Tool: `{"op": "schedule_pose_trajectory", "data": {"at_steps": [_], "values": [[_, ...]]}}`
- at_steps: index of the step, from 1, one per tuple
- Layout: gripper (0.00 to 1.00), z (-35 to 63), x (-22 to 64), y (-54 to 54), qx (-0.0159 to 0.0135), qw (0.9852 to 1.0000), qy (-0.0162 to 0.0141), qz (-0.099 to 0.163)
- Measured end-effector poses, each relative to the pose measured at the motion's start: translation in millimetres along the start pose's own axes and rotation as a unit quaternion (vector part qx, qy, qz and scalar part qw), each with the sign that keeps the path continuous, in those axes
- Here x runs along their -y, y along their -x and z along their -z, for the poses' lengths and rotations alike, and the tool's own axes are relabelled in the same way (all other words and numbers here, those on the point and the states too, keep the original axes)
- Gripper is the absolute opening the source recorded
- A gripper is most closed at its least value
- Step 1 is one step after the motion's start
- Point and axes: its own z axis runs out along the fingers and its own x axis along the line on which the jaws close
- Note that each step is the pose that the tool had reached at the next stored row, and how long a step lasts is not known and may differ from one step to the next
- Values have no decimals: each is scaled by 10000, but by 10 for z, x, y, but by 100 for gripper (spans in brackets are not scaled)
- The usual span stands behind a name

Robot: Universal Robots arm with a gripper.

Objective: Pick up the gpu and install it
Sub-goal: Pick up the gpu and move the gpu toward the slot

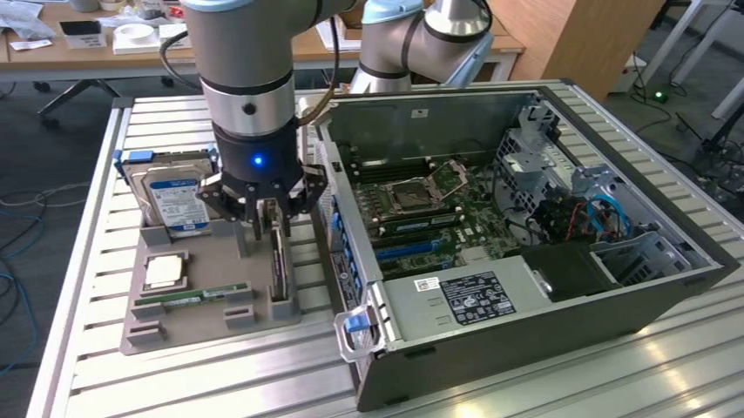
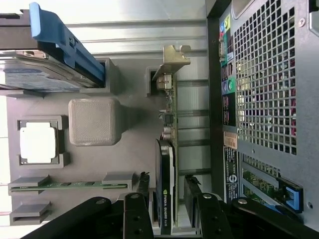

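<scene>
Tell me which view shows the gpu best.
Wrist view. The gpu stands on edge in the grey holder, its silver bracket and dark shroud both plain, with the open end effector straddling it. In the exterior view the end effector covers most of the card; just a thin dark edge shows in the holder.

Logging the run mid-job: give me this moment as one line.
stage: pre-grasp | gripper: jaws open, straddling gpu | gpu: on edge in grey tray, not lifted
</scene>
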Motion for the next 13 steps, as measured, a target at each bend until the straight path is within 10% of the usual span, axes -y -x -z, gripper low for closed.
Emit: {"op": "schedule_pose_trajectory", "data": {"at_steps": [13], "values": [[42,-67,2,11,7,10000,-90,2]]}}
